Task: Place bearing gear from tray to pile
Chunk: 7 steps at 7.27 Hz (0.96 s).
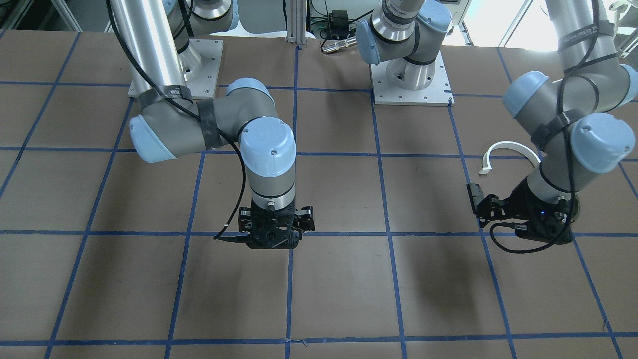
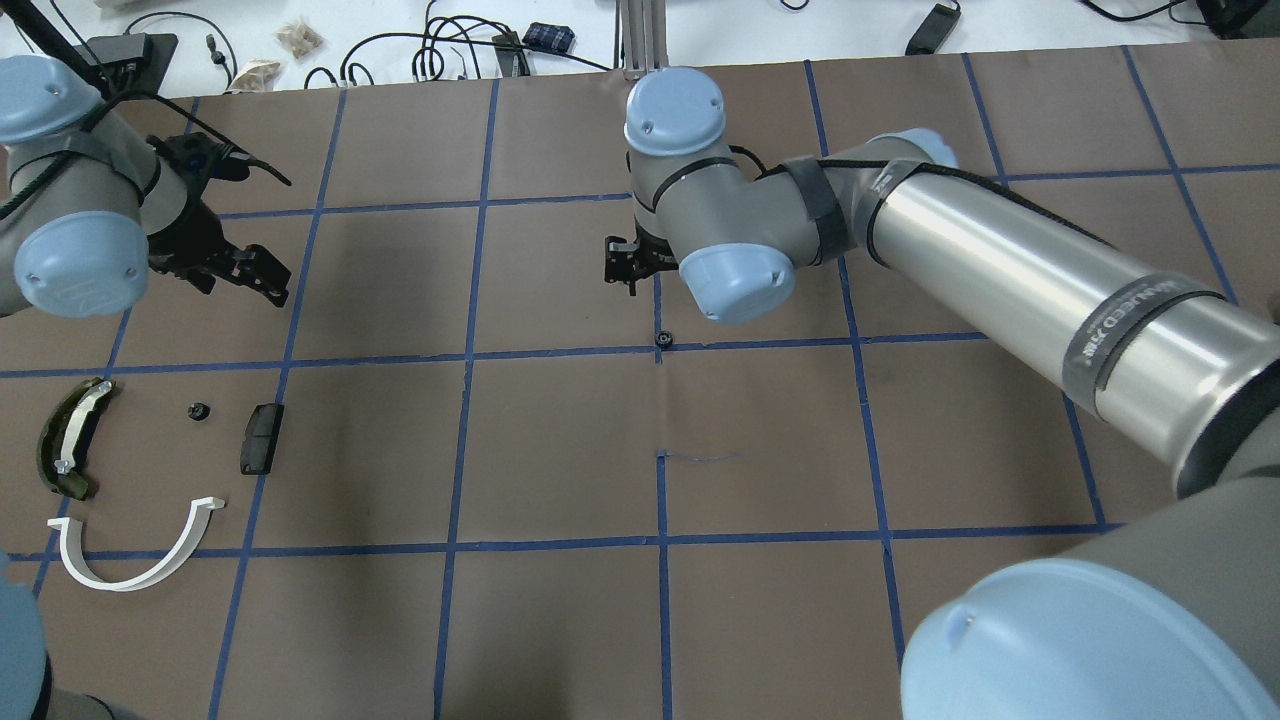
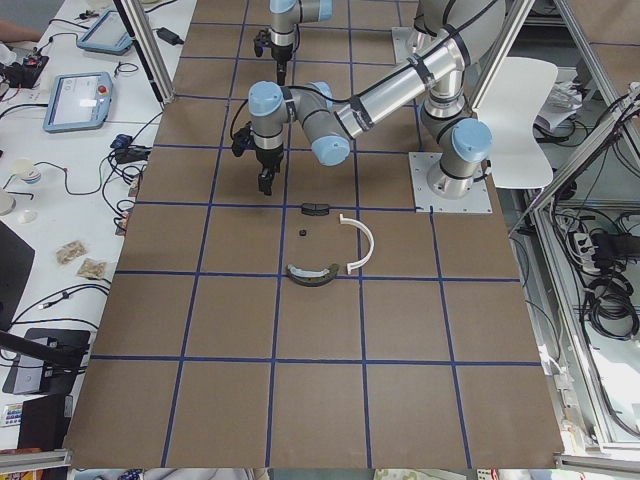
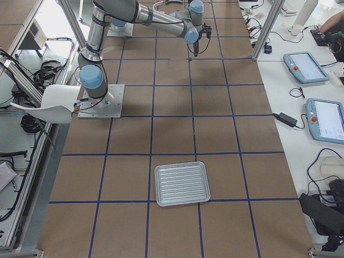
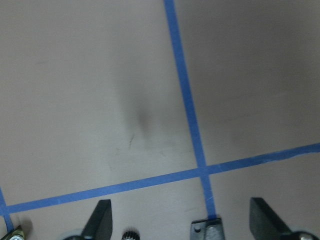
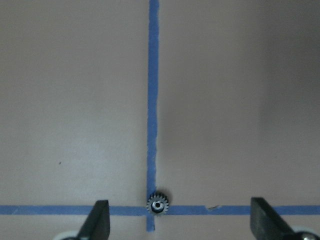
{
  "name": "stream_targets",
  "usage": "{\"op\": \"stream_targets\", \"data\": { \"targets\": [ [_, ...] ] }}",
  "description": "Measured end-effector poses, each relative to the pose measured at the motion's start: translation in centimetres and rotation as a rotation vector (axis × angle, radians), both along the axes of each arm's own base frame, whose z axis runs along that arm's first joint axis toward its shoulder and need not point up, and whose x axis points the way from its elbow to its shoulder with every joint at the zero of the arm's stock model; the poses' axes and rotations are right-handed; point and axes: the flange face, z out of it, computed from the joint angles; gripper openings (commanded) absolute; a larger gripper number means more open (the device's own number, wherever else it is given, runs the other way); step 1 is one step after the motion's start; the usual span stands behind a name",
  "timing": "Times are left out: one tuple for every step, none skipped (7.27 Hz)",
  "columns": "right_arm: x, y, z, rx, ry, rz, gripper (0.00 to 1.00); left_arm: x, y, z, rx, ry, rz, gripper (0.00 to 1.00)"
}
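Observation:
A small toothed bearing gear (image 6: 158, 205) lies on the brown table where two blue tape lines cross (image 2: 661, 340). My right gripper (image 6: 182, 222) is open and empty; in its wrist view the gear lies between the fingers, nearer the left one. In the overhead view the gripper (image 2: 622, 268) is just beyond the gear. The pile at the table's left holds a white half-ring arc (image 2: 135, 555), a dark olive curved piece (image 2: 70, 440), a black block (image 2: 261, 438) and another small gear (image 2: 198, 410). My left gripper (image 2: 258, 277) is open and empty, beyond the pile.
A ribbed metal tray (image 4: 181, 183) lies far off at the table's right end, with nothing showing in it. The arms' base plates (image 1: 411, 85) stand at the robot's side. Cables and teach pendants (image 4: 306, 67) sit on the side benches.

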Motion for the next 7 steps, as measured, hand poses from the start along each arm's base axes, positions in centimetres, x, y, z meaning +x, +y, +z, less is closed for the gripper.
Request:
{"op": "stream_targets", "data": {
  "targets": [
    [-3.0,-1.1,3.8,0.000,0.020,-0.035,1.00,-4.7,-0.5,-0.1,-0.011,0.009,0.055,1.00],
    [-6.5,-1.6,7.5,0.008,0.032,-0.071,1.00,-10.5,-0.9,-0.4,-0.028,0.019,0.117,1.00],
    [-9.6,-0.8,11.5,0.027,0.040,-0.080,1.00,-16.6,-1.1,-0.6,-0.047,0.031,0.164,0.99],
    [-12.4,0.9,15.4,0.041,0.044,-0.077,1.00,-22.7,-0.8,-1.1,-0.054,0.045,0.203,0.99],
    [-14.6,2.9,19.0,0.039,0.042,-0.085,1.00,-28.3,0.0,-2.2,-0.047,0.055,0.238,0.99],
    [-15.9,5.2,21.6,0.041,0.040,-0.093,1.00,-32.9,1.0,-3.7,-0.046,0.063,0.270,0.98],
    [-16.4,7.2,22.6,0.055,0.041,-0.095,0.96,-36.7,2.0,-5.3,-0.055,0.075,0.295,0.98]
  ]
}}
